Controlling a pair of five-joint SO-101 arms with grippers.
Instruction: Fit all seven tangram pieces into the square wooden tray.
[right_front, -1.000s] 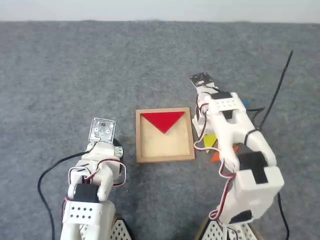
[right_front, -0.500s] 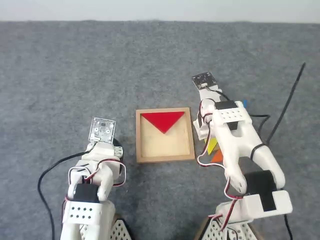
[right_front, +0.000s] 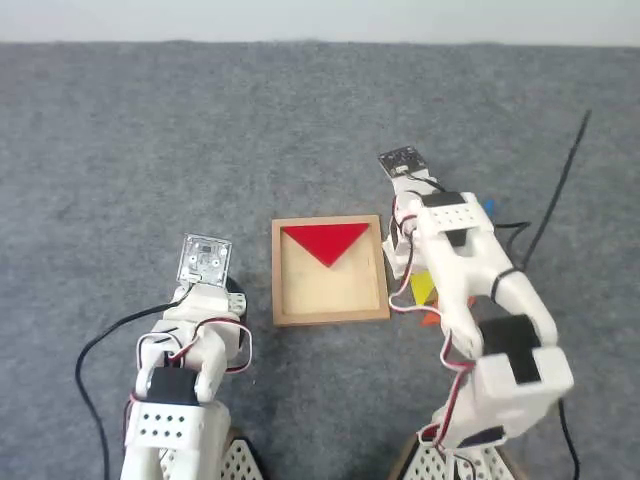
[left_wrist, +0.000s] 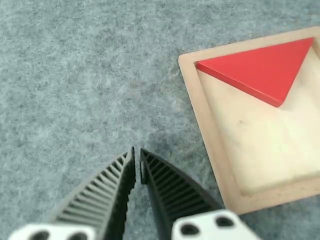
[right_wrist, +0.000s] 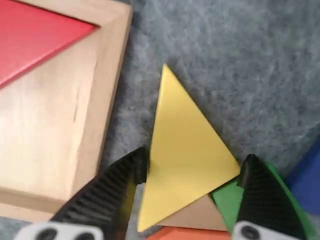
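- Change from a moment ago?
- Right arm has swung its elbow back toward the tray; left arm hasn't moved.
- Poses?
- Right gripper points down just beside the tray, jaws spread either side of the yellow triangle. Left gripper, pressed together, hovers over the mat near the tray, which holds the red triangle.

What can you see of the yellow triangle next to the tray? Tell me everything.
The yellow triangle is a flat, smooth, painted-looking piece lying on the grey carpet beside the wooden tray, a strip of carpet between them. The right gripper has its open fingers either side of it. Its edge nearest the gripper meets a tan piece and a green piece.
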